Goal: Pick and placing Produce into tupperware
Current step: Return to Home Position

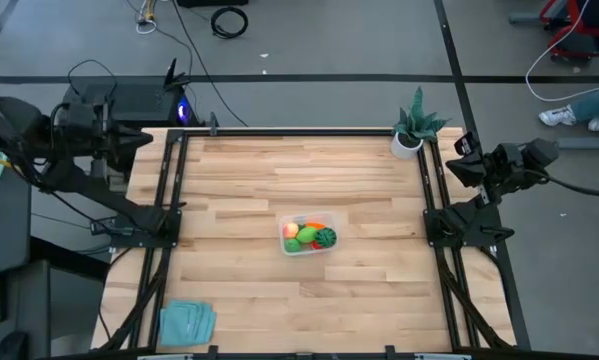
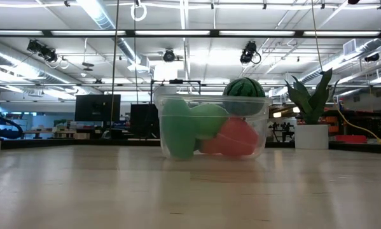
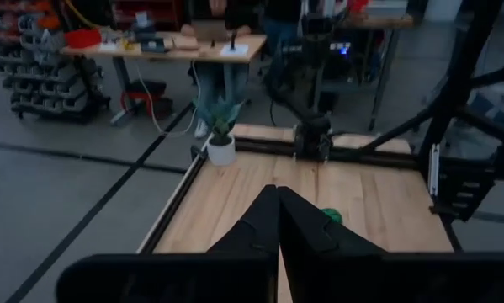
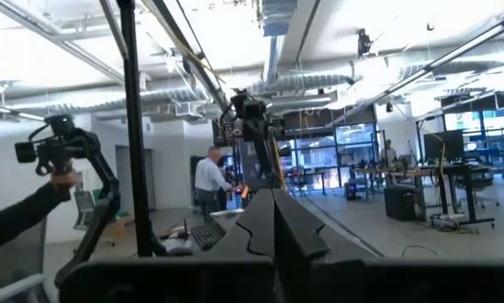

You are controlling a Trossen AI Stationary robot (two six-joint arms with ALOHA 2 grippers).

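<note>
The clear tupperware (image 1: 308, 237) stands on the table a little right of its middle and holds the produce: a peach ball (image 1: 291, 229), orange carrot (image 1: 316, 225), green pieces (image 1: 306, 236), red piece (image 1: 293, 244) and dark green striped ball (image 1: 326, 238). In the low view the tupperware (image 2: 212, 127) shows green pieces, a red piece and the striped ball (image 2: 244, 96) on top. My left gripper (image 3: 278, 192) is shut and drawn back off the table's far left corner. My right gripper (image 4: 273, 195) is shut, off the right edge.
A potted green plant (image 1: 413, 128) in a white pot stands at the table's far right corner. A folded teal cloth (image 1: 186, 323) lies near the near left corner. Dark frame rails (image 1: 167, 210) run along both side edges. A person stands in the room beyond.
</note>
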